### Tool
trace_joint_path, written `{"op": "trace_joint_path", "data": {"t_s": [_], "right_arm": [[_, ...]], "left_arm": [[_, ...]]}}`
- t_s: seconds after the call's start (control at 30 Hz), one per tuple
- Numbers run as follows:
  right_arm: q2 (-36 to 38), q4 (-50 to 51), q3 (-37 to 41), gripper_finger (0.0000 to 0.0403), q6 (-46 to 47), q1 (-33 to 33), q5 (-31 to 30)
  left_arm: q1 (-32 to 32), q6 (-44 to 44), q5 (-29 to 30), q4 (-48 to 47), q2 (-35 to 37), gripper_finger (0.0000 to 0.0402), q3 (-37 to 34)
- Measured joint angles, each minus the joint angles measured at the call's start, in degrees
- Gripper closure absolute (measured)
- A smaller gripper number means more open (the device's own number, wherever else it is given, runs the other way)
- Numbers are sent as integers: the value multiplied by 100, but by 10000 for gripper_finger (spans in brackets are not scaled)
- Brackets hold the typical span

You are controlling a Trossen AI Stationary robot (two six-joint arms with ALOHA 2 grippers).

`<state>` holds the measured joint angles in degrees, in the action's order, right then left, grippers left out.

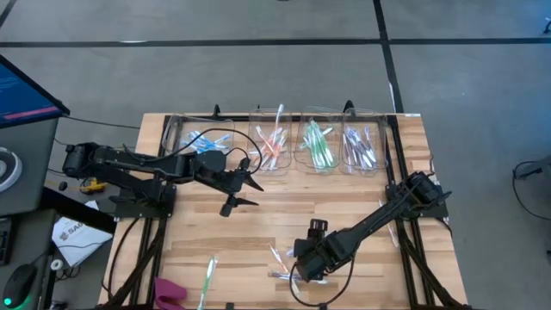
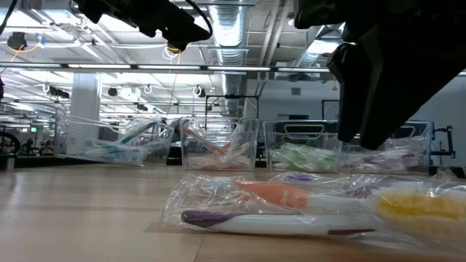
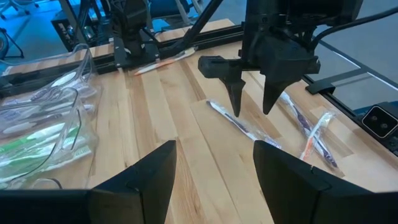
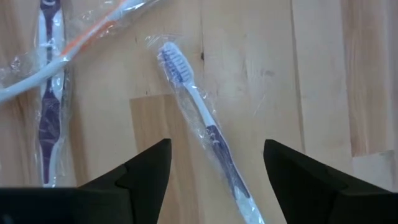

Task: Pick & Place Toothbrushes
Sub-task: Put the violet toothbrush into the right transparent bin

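While the right gripper (image 4: 214,180) hangs with jaws apart over the loose toothbrushes (image 1: 284,263) at lower centre of the high view, one wrapped purple toothbrush (image 4: 200,121) lies between its fingers, long axis diagonal. Left gripper (image 1: 248,182), also apart, waits near the bins (image 1: 275,142), apparently farther off.

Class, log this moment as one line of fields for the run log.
right gripper: open, above wrapped purple toothbrush | left gripper: open, mid-table, empty | sorted bins: at far edge
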<state>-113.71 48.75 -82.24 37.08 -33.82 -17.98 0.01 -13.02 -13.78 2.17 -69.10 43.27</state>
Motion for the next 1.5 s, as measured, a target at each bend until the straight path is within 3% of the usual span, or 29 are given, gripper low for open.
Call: {"op": "trace_joint_path", "data": {"t_s": [0.17,0.53,0.97,1.5], "right_arm": [[0,5,0,153,-33,24,1],[0,26,0,153,-1021,79,39],[-14,-46,0,153,-1054,273,338],[-874,-74,-52,156,-1228,440,1436]], "left_arm": [[-2,2,0,-17,0,192,0],[-2,2,0,2,0,192,0],[-2,2,-1,0,0,192,0],[-92,2,-2,37,0,192,2]]}}
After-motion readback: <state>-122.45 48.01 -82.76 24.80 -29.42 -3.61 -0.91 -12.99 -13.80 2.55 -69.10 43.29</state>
